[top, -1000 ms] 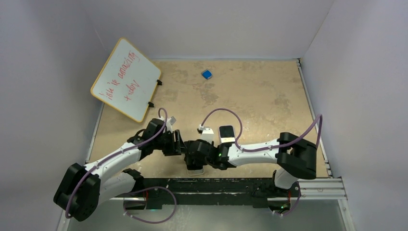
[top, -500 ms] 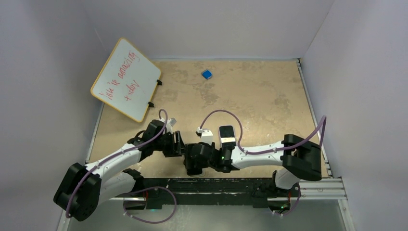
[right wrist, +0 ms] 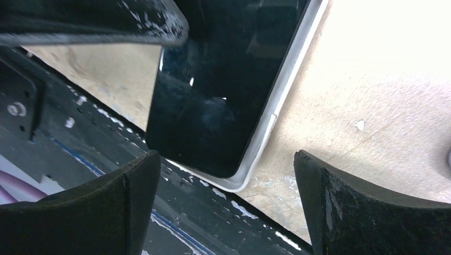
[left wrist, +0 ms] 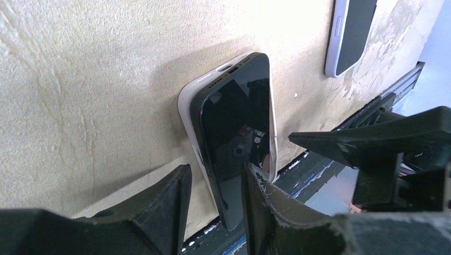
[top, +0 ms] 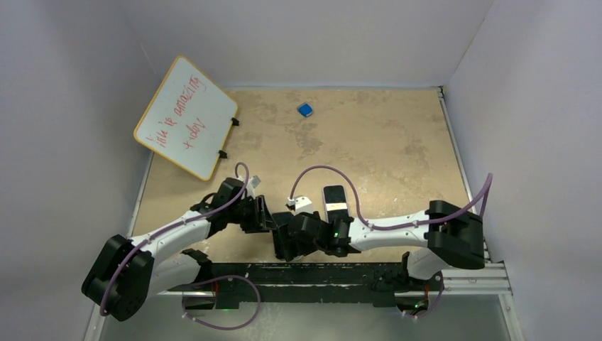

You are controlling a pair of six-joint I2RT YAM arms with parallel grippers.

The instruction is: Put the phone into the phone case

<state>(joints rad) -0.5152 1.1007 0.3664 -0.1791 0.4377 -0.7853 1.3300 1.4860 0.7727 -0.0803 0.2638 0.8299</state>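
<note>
Two grippers, the left gripper and the right gripper, meet low at the near edge of the table. Left wrist: the black phone lies tilted in the white phone case, its near end between narrowly parted fingers — whether they grip it cannot be told. Right wrist: the right gripper's fingers stand wide apart — the phone's corner lies just ahead, between them.

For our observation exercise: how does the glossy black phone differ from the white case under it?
The glossy black phone is reflective; the white case is pale and dull. The phone lies on top, one long edge raised; the case lies flat on the table. Both are rounded rectangles.
</note>
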